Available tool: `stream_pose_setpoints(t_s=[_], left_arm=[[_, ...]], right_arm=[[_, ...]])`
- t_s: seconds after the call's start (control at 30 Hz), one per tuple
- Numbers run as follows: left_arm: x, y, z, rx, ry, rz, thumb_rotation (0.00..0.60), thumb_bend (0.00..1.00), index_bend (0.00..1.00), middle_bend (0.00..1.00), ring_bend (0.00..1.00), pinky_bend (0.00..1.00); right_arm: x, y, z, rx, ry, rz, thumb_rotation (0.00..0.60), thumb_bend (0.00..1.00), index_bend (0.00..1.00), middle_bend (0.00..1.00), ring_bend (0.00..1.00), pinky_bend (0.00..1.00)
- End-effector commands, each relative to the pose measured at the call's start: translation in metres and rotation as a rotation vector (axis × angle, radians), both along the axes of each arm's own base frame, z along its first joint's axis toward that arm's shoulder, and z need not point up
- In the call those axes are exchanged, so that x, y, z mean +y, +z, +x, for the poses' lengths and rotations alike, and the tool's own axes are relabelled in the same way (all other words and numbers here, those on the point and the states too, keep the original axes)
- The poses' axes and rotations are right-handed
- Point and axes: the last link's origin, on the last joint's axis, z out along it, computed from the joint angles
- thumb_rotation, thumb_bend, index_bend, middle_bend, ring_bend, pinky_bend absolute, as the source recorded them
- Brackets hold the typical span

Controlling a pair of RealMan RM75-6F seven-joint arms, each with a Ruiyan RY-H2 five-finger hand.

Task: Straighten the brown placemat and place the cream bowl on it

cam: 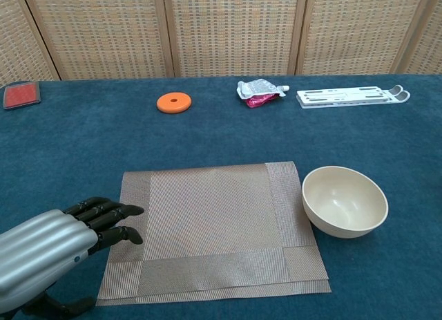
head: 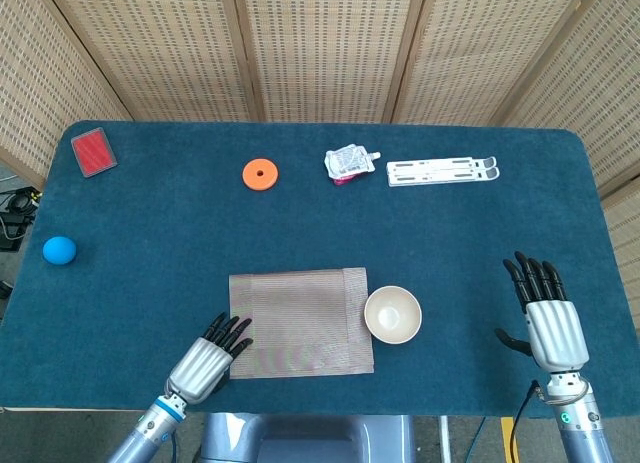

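Fingers of the left hand reach out nearly straight and close together, holding nothing, their dark tips over the near left edge of the brown placemat; whether they press on it cannot be told. Over on the right, the right hand lies flat above the blue felt, fingers extended toward the far side and a little apart, thumb out to the left, nothing in it, well apart from everything else. That placemat sits at the near middle of the table, a touch askew, and the cream bowl stands upright just beside its right edge, on the felt. Along the far side: an orange disc, a crumpled silver pouch with a pink patch, its print too small to read, and a white slotted stand lying flat. Far left, a red card; nearer on that side, a blue ball. Behind the table stand woven cane screens in pale wooden frames.
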Motion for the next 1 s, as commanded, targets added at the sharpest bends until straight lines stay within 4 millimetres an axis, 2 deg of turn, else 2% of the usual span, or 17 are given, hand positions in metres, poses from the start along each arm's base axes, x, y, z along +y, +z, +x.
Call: stream_pose_setpoints(t_s=[0.03,1.0], left_arm=[[0.0,-0.001,0.001,-0.003,0.002,-0.001,0.6,0.28,0.2,0.0,0.0,0.0],[0.007,-0.013,0.006,-0.007,-0.011,0.029,0.6,0.3,0.25,0.0,0.0,0.0]], right_arm=[[0.0,0.001,0.0,-0.002,-0.001,-0.001,0.6,0.14,0.04,0.0,0.0,0.0],[0.0,0.0,-0.001,-0.004,-0.009,0.007,0.6,0.14,0.03,0.0,0.0,0.0]])
